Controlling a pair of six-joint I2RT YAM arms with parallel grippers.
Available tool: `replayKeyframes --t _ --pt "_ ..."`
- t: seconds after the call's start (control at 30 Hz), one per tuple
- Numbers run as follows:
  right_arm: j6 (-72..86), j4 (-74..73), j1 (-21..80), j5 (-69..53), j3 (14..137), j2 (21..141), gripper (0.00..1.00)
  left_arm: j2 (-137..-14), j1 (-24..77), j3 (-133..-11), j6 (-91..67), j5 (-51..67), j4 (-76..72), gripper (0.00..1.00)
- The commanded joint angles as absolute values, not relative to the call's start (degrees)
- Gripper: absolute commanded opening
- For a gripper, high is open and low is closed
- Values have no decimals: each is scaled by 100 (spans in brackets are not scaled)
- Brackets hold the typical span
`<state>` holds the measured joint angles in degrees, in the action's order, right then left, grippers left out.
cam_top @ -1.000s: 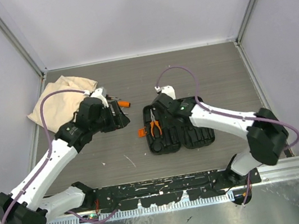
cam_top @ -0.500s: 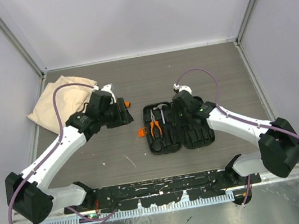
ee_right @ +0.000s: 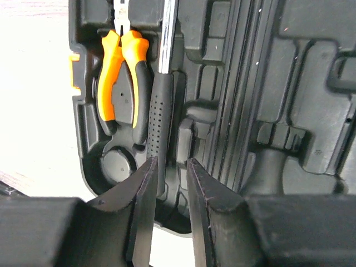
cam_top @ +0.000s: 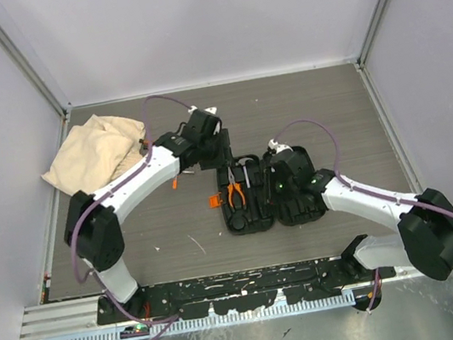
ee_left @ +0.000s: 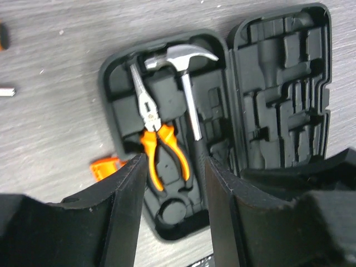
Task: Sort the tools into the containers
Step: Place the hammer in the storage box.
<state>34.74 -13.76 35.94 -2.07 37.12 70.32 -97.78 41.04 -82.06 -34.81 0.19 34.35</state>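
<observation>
The claw hammer (ee_right: 159, 111) lies in the left half of the tool case (ee_right: 83, 128), just beside the pliers (ee_right: 123, 67). It looks stiff and head-heavy, so I'd grip its dimpled rubber handle. My right gripper (ee_right: 169, 167) is narrowly open over the handle's butt, holding nothing. My left gripper (ee_left: 173, 167) hangs half open and empty above the pliers.

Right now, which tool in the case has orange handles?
The pliers, lying left of the hammer; the hammer has a bare steel shaft and a black grip, with no orange on it.
</observation>
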Motion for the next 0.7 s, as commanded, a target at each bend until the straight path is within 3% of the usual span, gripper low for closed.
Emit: replayKeyframes --t 0.0,0.37,0.67 --pt "3793 -733 3677 -483 3598 6892 33 -10345 4243 -8918 -3357 -45 3434 47" --pt "3989 -739 3727 -130 3407 6640 32 -11596 4495 -10227 -3238 -435 3865 42" --pt "4125 -770 3726 -82 3205 6451 32 -12136 4534 -10661 -3199 -643 4026 30"
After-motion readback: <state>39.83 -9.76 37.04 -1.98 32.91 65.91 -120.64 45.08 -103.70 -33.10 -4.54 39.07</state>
